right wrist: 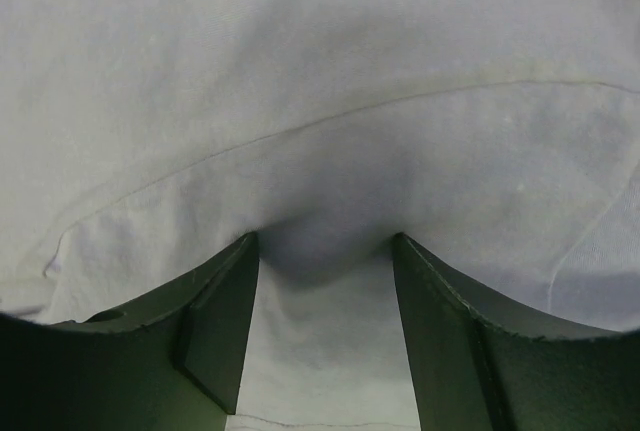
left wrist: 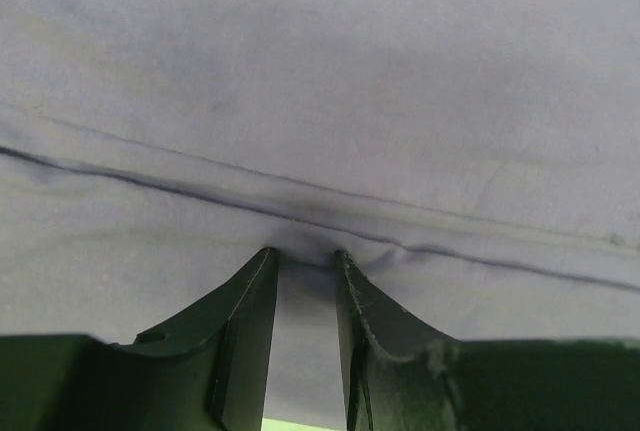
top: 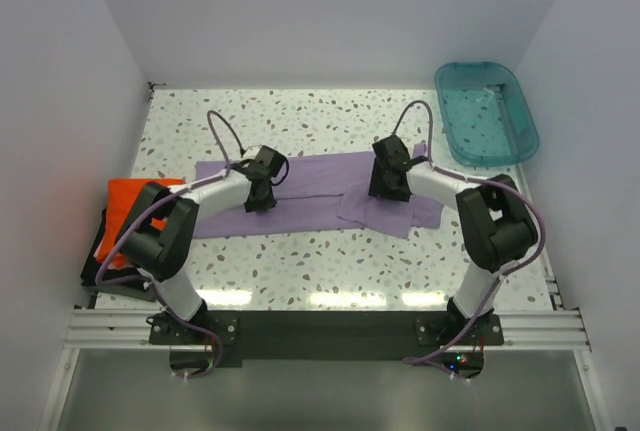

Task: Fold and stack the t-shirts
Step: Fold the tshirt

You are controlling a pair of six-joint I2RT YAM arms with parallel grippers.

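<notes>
A white desk (top: 320, 261) flecked with dark speckles sits boxed in by plain white walls (top: 330, 11), with a teal tub (top: 492, 161) at its far right corner. The lavender t-shirt (top: 320, 186) lies spread across the middle. The left tool (left wrist: 303, 251) pinches a fold of it; the right tool (right wrist: 322, 241) presses down, fingers spread apart. An orange-red t-shirt (top: 135, 201) rests on a dark t-shirt (top: 95, 261) at the left edge

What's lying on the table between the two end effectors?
Only the lavender t-shirt, spread flat from the left end effector to the right end effector. The top view shows nothing else on that stretch.
</notes>
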